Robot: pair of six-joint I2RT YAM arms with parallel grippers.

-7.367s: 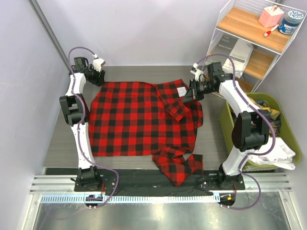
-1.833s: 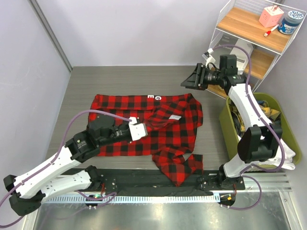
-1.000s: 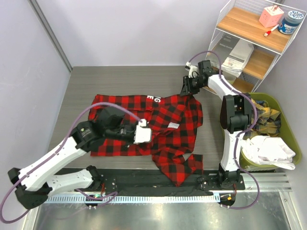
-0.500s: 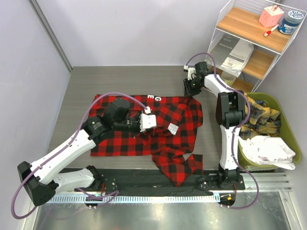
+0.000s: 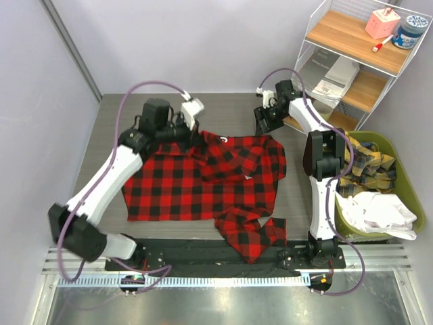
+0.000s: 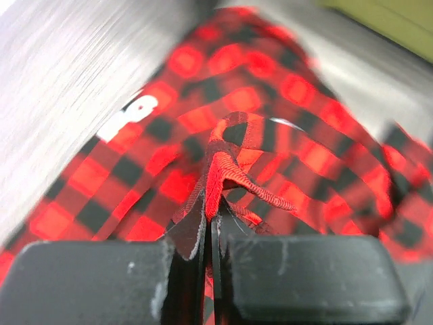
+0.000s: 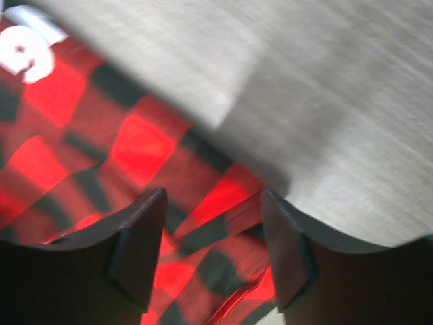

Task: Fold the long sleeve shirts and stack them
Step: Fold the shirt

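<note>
Pinching one shirt [image 5: 174,189], left gripper [image 6: 211,233] clamped

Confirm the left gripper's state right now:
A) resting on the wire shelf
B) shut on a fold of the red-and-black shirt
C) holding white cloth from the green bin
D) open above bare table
B: in the left wrist view the left gripper has its fingers closed together, with a raised ridge of the flannel shirt pinched between them.
</note>
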